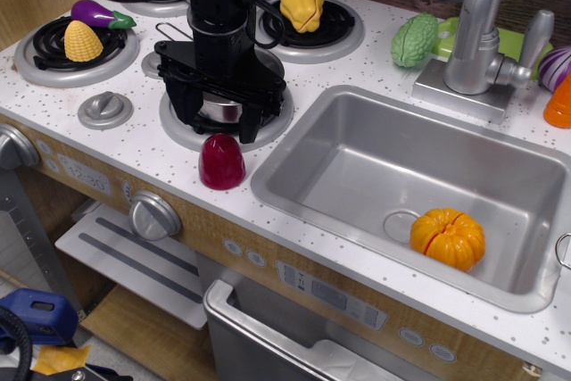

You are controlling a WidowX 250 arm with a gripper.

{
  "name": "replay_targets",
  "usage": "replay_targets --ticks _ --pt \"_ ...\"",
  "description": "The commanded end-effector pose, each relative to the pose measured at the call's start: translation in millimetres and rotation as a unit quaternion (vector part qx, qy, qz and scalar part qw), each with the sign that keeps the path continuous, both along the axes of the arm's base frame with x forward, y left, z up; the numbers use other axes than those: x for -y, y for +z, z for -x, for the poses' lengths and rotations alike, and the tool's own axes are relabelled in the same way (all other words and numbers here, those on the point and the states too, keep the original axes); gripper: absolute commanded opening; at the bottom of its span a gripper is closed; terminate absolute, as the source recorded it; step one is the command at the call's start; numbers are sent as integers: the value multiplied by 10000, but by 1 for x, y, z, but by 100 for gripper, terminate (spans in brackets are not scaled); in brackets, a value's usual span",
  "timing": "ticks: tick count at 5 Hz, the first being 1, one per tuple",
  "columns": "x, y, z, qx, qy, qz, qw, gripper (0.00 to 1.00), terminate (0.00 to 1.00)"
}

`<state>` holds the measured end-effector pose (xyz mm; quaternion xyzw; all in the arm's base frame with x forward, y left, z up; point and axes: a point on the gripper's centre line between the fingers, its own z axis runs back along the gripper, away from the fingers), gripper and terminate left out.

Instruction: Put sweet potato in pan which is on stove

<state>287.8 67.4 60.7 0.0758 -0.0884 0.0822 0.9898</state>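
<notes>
Sweet potato (221,162) below spread, empty claw (220,115).

Gripper (223,104) covers most of the pan (223,111) at centre-left; its steel shows between the spread fingers, so the jaws are open and empty. Right frame edge crops the purple vegetable (558,67) and orange item (560,103).

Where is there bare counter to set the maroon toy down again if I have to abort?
Bare speckled counter lies behind the steel sink basin, between the back right burner and the green vegetable. The front strip beside the dark-red dome-shaped sweet potato is narrow. The black gripper crowds the small steel pan; the corn and purple eggplant fill the left burner.
</notes>
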Motion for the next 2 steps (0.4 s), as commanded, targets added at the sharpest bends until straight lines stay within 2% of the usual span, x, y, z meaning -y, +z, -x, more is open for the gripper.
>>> replay_targets --ticks 1,2 --pt "0 0 0 0 0 0 10000 100 0" --pt "-6 -9 1 110 -40 49 9999 100 0"
